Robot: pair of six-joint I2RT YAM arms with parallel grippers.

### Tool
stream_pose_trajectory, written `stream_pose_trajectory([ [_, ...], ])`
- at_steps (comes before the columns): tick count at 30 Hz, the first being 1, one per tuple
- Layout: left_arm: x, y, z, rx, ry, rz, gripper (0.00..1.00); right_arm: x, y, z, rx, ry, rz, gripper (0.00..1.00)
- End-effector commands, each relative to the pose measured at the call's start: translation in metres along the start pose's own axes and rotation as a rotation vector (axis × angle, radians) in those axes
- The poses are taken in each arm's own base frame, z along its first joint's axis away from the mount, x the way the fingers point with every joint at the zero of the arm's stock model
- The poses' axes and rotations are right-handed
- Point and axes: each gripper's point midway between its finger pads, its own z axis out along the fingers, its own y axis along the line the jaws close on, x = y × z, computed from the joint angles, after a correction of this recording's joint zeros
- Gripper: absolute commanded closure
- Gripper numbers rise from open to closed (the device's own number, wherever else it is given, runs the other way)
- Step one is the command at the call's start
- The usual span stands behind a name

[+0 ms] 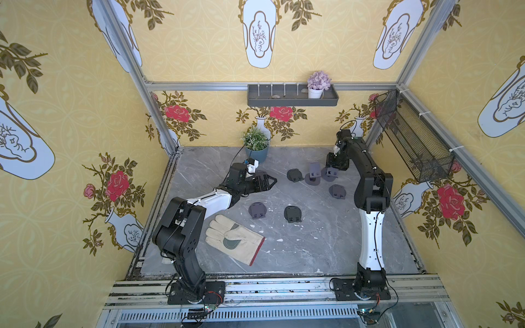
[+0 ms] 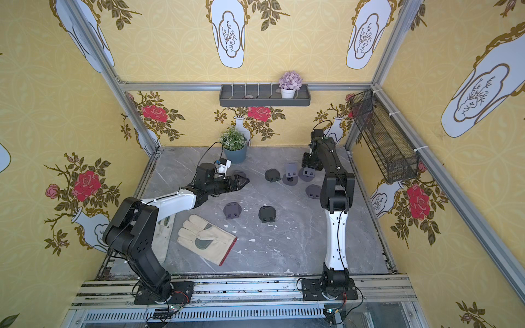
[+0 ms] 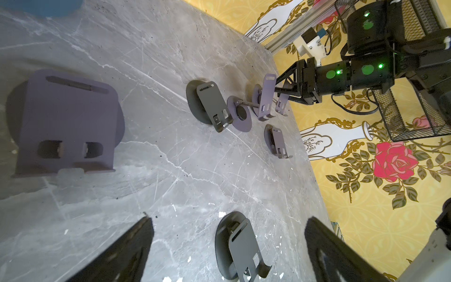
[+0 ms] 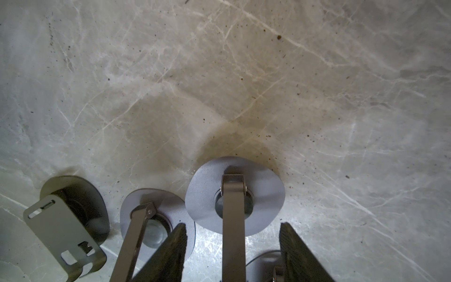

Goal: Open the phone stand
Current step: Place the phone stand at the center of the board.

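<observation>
Front edge: a pale leather work glove (image 1: 233, 238) lies flat on the grey marble table (image 1: 312, 250). It's not part of the job.

Middle: two dark round folded stands (image 1: 292, 213) lie flat, untouched.

Left gripper (image 1: 271, 181): spread as wide as it goes and holding nothing. It hovers off to one side, I'd guess to leave my other arm room.

Right gripper (image 4: 232, 227): far back, pointing down, with jaws parted either side of the support arm. There's a gap on each side, so no pinch.

Task item: the lilac-grey metal phone stand (image 4: 234, 195) with a round base sits on the table right under that gripper. Its arm is raised, so it looks opened to me.

Neighbour: another opened stand (image 4: 146, 219) sits just beside it, easy to bump when backing out.

Back wall: a small green potted plant (image 1: 255, 144).
</observation>
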Motion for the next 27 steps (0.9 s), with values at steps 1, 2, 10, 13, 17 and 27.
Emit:
stream_pose_trajectory([
  [1, 0.0, -0.003, 0.003, 0.021, 0.002, 0.012, 0.01, 0.003, 0.004, 0.001, -0.013, 0.017, 0.008, 0.24],
  [2, 0.0, -0.003, 0.002, 0.021, 0.002, 0.011, 0.01, 0.0, 0.004, 0.0, -0.012, 0.011, 0.01, 0.17],
  [10, 0.001, -0.003, 0.003, 0.024, 0.007, 0.011, 0.01, -0.015, 0.005, -0.018, 0.009, -0.051, 0.018, 0.04],
  [13, 0.0, -0.003, 0.002, 0.025, 0.007, 0.011, 0.01, -0.021, 0.004, -0.03, 0.025, -0.085, 0.024, 0.03],
  [17, 0.0, -0.005, 0.0, 0.026, 0.002, 0.012, 0.01, -0.03, 0.005, -0.05, 0.034, -0.137, 0.028, 0.03],
  [27, 0.013, -0.02, -0.005, 0.038, 0.022, 0.041, 0.01, -0.004, 0.003, -0.072, 0.001, -0.132, 0.074, 0.01],
])
